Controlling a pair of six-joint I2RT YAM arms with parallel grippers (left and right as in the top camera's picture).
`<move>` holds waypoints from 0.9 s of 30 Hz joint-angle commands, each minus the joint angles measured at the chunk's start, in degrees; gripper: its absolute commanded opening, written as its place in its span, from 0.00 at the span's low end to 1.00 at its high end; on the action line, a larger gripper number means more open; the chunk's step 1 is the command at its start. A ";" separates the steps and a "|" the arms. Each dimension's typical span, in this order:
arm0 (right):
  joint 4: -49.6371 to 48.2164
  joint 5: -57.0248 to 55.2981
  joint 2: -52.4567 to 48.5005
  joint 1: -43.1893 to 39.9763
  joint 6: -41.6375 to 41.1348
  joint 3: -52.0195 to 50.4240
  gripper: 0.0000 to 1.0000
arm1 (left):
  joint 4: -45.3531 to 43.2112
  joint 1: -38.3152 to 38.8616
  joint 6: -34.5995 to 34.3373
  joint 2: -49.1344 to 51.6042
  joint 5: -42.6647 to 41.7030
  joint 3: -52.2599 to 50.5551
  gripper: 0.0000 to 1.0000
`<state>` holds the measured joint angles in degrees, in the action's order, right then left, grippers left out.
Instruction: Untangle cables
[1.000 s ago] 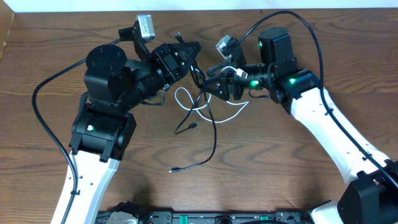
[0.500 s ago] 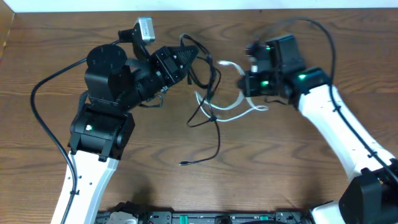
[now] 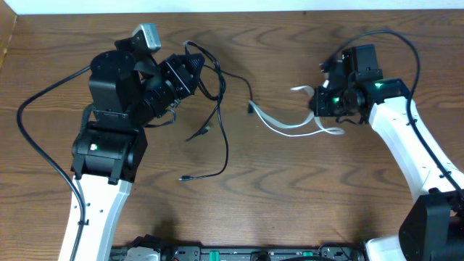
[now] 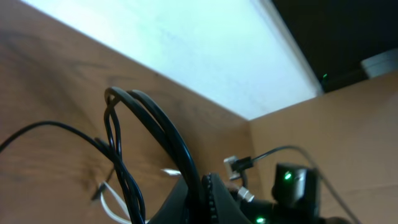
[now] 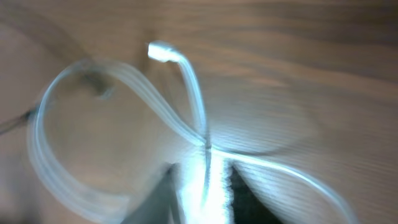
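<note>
My left gripper is shut on the black cable, lifted over the table's left half. In the left wrist view the cable's loops rise out of the closed jaws. One black strand hangs down to a plug near the table. Another reaches the left end of the white cable; I cannot tell if they are hooked there. My right gripper is partly open around the white cable at the right. In the blurred right wrist view the white cable runs between the fingers, with its plug ahead.
The brown wooden table ends at a white strip along the far edge. Thick black arm wires curve out at the left and over the right arm. A black rail lines the front edge.
The arms have pulled apart. The left went left with the black cable and the right went right with the white one. The tangle at the centre has spread into two bundles.
</note>
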<state>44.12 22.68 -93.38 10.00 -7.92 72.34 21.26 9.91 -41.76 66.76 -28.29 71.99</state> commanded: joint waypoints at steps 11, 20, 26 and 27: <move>-1.81 28.96 -0.22 -0.83 14.99 0.00 0.96 | 8.57 -0.20 8.96 2.38 -0.92 1.01 0.07; -4.61 3.61 -1.16 -0.04 0.13 -0.04 0.89 | 8.90 -0.50 19.04 2.58 1.77 1.01 0.07; -8.00 -3.58 -7.32 3.30 -21.75 -0.04 0.72 | 13.35 -0.52 19.02 3.04 19.21 0.98 0.08; -8.41 -3.48 -8.72 3.74 -23.41 -0.04 0.66 | 14.56 -0.52 19.02 3.50 21.51 0.98 0.08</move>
<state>36.03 24.51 -98.21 12.29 -18.00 72.34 34.30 9.76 -24.51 69.60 -17.96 71.99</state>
